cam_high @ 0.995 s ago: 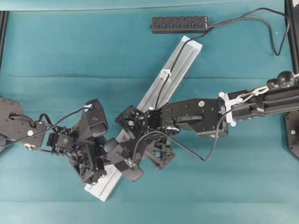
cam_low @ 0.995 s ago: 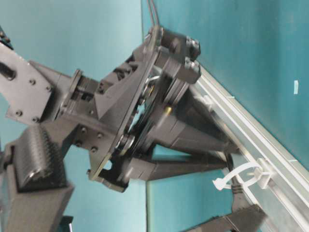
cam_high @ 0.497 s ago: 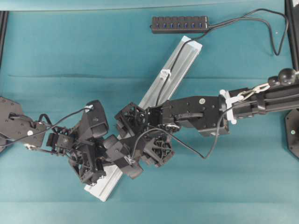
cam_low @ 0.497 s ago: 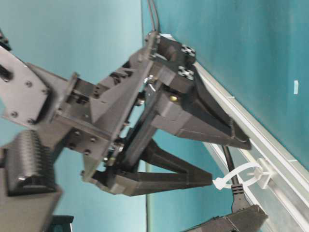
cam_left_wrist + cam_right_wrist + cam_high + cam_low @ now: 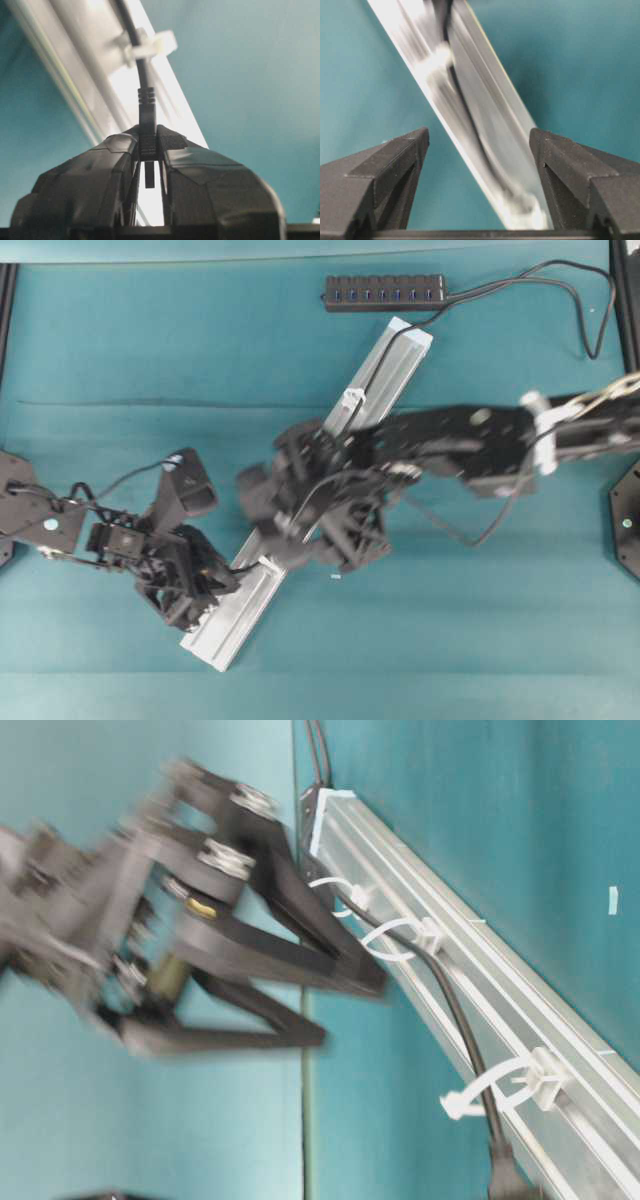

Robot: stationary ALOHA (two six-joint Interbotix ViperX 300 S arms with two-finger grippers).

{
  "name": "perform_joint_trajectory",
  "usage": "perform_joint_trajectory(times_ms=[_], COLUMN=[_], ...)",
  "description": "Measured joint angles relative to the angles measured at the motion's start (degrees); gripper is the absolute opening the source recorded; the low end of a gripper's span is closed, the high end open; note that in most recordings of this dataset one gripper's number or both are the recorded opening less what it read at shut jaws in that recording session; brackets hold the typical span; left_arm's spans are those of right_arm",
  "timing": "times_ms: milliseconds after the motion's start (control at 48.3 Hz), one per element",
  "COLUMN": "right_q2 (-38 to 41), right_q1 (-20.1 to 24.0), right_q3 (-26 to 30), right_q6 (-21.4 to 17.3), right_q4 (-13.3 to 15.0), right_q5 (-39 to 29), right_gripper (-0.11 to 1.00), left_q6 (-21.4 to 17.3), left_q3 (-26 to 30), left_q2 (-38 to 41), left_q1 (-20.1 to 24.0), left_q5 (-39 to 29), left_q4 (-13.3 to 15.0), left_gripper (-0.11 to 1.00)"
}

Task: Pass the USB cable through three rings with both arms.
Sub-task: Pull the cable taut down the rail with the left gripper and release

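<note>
Now the left end effector point(image 5: 148, 165) is pinching the USB cable point(image 5: 455, 1010) plug at the rail's point(image 5: 400, 360) seven-o'clock end, threaded through all three rings point(image 5: 500, 1085), while the right end effector point(image 5: 479, 145) is hovering spread over the rail; remaining seems pulling slack.

From overhead we look straight down on the whole teal table point(image 5: 120, 340), far enough off to take in both arms and the silver rail point(image 5: 400, 365) running diagonally from the far edge toward the near left corner. At table level we sit low and very close, sighting along that same rail point(image 5: 560, 1020), so it fills the right side. The left wrist view faces along the rail point(image 5: 90, 75) from just above it, over its own left gripper point(image 5: 149, 150). The right wrist view looks down between the fingers of the right gripper point(image 5: 479, 145) onto the blurred rail point(image 5: 485, 115). All four views share the rail.
</note>
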State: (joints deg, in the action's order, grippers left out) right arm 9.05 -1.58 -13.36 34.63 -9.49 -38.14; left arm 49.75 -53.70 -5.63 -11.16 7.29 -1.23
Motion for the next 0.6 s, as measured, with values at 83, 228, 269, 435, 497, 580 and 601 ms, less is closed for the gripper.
perform_joint_trajectory(times_ms=[83, 228, 269, 435, 497, 580, 601], right_q2=[-1.5, -3.8, -4.5, -7.0, -7.8, -9.0, -9.3], right_q1=[-0.2, -0.3, -0.4, -1.5, -2.0, -2.2, -2.2], right_q3=[-1.6, -4.0, -4.7, -7.0, -7.7, -8.9, -9.2], right_q6=[-0.2, -0.5, -0.9, -3.0, -4.0, -5.6, -6.1], right_q4=[0.0, 0.0, 0.0, 0.0, 0.0, 0.0, 0.0], right_q5=[0.1, 0.9, 1.2, 2.5, 2.5, 2.6, 2.6], right_gripper=[0.87, 0.87, 0.87, 0.87, 0.87, 0.87, 0.87], left_q6=[1.8, 3.5, 3.6, 3.8, 3.8, 3.9, 3.9], left_q3=[-1.3, -3.4, -3.9, -4.2, -4.2, -4.2, -4.3], left_q2=[-1.6, -4.8, -6.1, -10.7, -12.5, -14.3, -14.9], left_q1=[-0.7, -2.6, -3.2, -3.4, -3.5, -3.5, -3.5], left_q5=[0.0, 0.0, -0.1, -3.3, -5.2, -7.5, -8.1], left_q4=[0.0, 0.1, 0.1, 0.0, 0.1, 0.0, 0.0], left_gripper=[0.1, 0.1, 0.1, 0.1, 0.1, 0.1, 0.1])
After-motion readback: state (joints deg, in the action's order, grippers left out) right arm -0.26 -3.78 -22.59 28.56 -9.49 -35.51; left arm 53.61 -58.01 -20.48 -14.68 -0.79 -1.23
